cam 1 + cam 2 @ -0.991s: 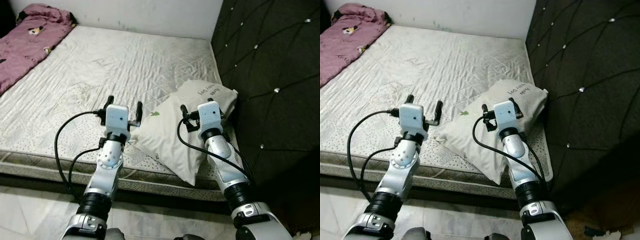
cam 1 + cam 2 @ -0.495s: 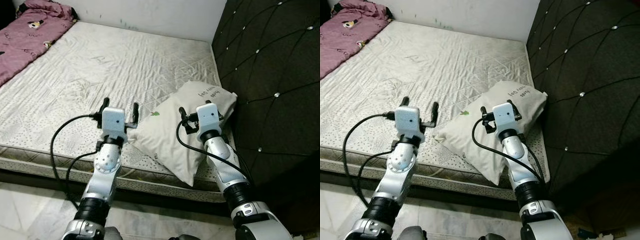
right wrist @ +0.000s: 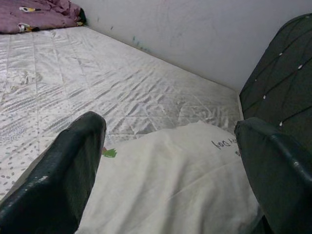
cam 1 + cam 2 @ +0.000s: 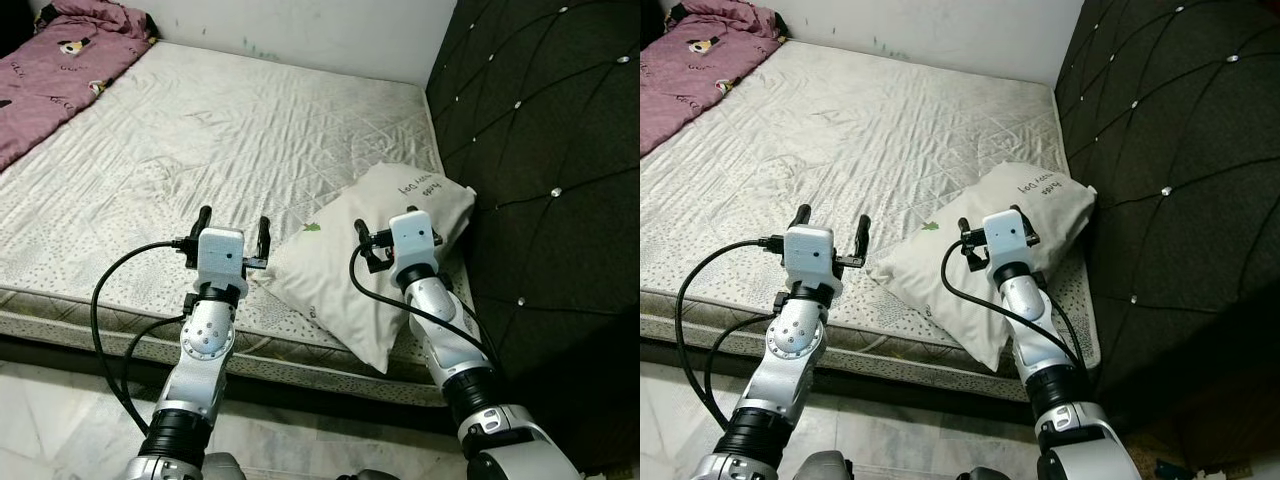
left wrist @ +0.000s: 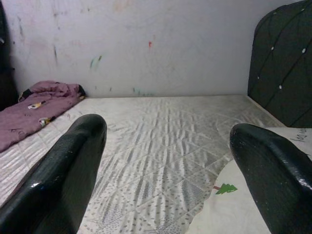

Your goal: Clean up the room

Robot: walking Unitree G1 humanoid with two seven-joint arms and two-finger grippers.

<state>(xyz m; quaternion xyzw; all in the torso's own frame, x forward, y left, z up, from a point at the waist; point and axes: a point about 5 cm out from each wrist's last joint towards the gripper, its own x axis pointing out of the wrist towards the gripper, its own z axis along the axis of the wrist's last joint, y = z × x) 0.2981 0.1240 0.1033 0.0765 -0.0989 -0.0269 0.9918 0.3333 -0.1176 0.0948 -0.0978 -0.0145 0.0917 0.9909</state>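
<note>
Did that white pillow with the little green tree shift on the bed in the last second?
No. The white pillow lies where it was, against the black tufted headboard; only the camera shifted.

white wall (image 5: pixel 170 44) | black tufted headboard (image 4: pixel 540 130) at mattress end | pale floor (image 4: pixel 60 400)

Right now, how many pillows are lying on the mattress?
1. The white pillow lies at the mattress's near right corner, beside the dark headboard. Another could be hidden under the purple blanket.
</note>
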